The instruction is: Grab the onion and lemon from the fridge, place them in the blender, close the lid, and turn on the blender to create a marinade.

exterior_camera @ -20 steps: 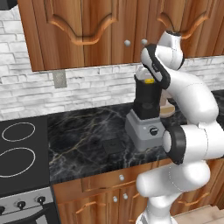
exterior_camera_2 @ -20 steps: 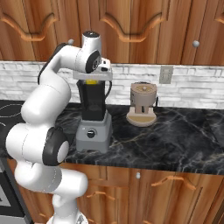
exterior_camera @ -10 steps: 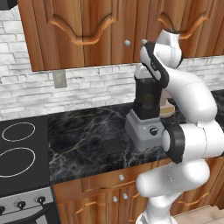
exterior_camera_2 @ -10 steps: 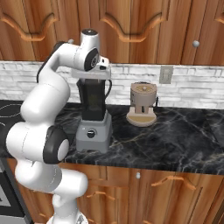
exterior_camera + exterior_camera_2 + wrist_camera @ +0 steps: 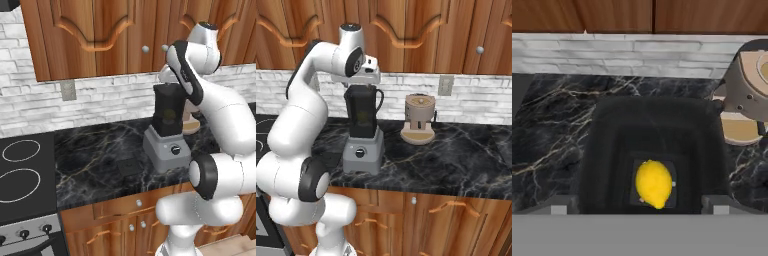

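The lemon (image 5: pixel 654 183) has dropped from the jaws into the blender (image 5: pixel 652 155).

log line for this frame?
gripper: open, above blender | lemon: in jar, released | lid: off

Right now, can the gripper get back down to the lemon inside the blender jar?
Probably yes. The gripper sits right above the blender, the jar has no lid on, and the lemon lies alone at the bottom. The jar's depth and narrow walls might limit it.
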